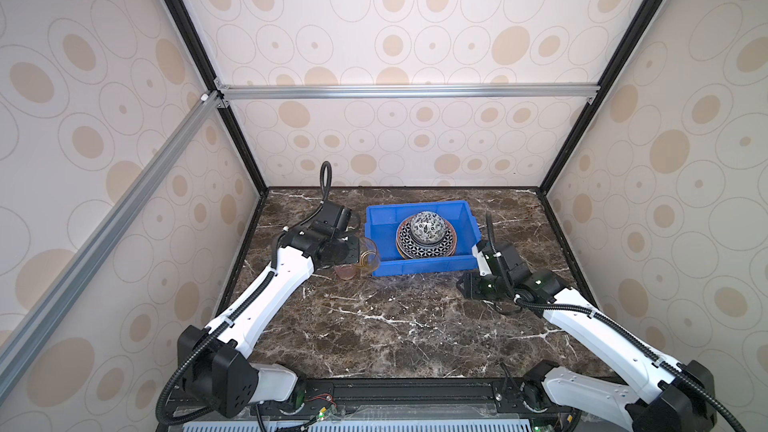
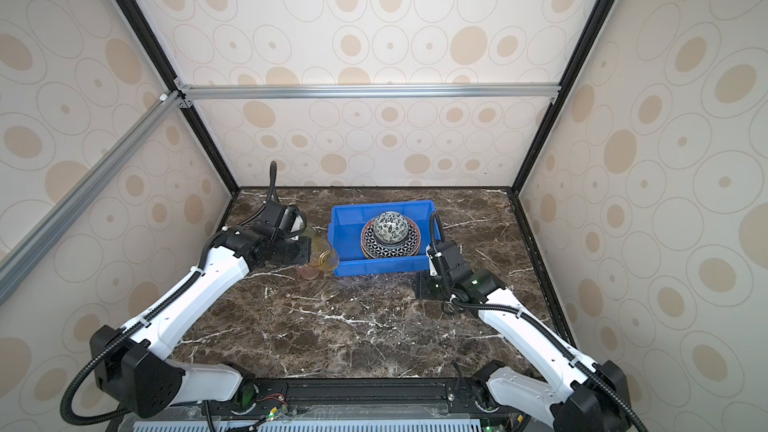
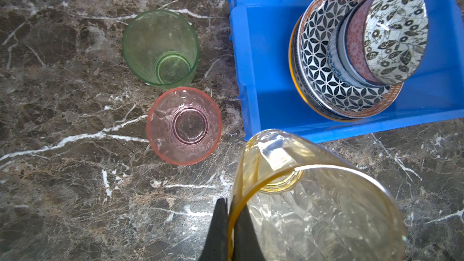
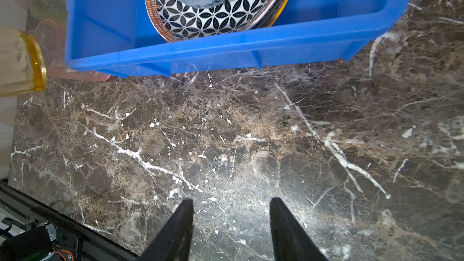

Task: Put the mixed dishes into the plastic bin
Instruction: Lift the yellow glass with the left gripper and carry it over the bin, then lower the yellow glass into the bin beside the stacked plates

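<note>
Yellow cup [image 3: 326,209] was pinched by its rim in the left gripper [image 3: 228,202], blue bin [image 3: 263,59] just ahead; right gripper [image 4: 231,200] stood with jaws apart, empty.

Dark brown marble tabletop [image 1: 395,326] (white veins), cream walls [image 1: 415,35] with tan ovals, aluminium frame bars [image 1: 407,91]

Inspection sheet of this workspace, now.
Surface: dark veined marble tabletop.
Job's things: plates and bowls stacked in blue bin; green cup and pink cup stand on the tabletop beside it; yellow cup held tilted by the bin's corner.
Clutter: nothing seen.
Grippers: left gripper shut on yellow cup's rim; right gripper open, empty, over tabletop.
Cables: black corrugated hoses along both arms.
Surroundings: oval-patterned walls, aluminium frame.
</note>
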{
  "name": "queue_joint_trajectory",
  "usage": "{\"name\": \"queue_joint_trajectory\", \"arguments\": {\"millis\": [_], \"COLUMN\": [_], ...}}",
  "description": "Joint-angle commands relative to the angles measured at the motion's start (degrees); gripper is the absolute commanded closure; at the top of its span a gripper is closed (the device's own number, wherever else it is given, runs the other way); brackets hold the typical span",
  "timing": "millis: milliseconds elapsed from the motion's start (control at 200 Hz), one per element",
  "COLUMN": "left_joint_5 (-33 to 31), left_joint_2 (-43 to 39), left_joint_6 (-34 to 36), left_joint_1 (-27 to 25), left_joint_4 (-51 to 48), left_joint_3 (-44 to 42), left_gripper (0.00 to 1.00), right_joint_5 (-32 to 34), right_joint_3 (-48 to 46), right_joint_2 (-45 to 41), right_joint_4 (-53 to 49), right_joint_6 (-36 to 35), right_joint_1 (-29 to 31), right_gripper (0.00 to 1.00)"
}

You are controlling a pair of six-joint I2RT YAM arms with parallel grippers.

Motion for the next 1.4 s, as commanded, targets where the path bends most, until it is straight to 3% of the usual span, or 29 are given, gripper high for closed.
{"name": "queue_joint_trajectory", "arguments": {"millis": [0,425,685,1396], "left_joint_5": [-1.2,-2.5,-6.7,-8.2], "left_joint_2": [2.2,13.7,20.6,26.0], "left_joint_6": [1.3,2.6,3.2,3.6], "left_joint_1": [-1.1,-3.1,-4.6,-4.8], "left_joint_4": [1.7,1.9,-1.4,-1.2], "left_joint_3": [4.4,15.8,21.9,21.9], "left_gripper": [1.00,1.00,1.00,1.00], "right_joint_5": [1.6,5.4,6.7,8.1], "right_joint_3": [0.0,-0.2,-0.1,-0.6], "right_joint_2": [-1.6,-4.7,-5.5,-7.0], "right_joint_4": [-1.6,-3.7,-4.8,-6.2], "right_joint_6": [-0.7,-1.6,-2.0,-2.2], "right_joint_1": [-0.2,-0.2,-0.2,-0.2], "right_gripper": [0.48,0.47,0.47,0.42]}}
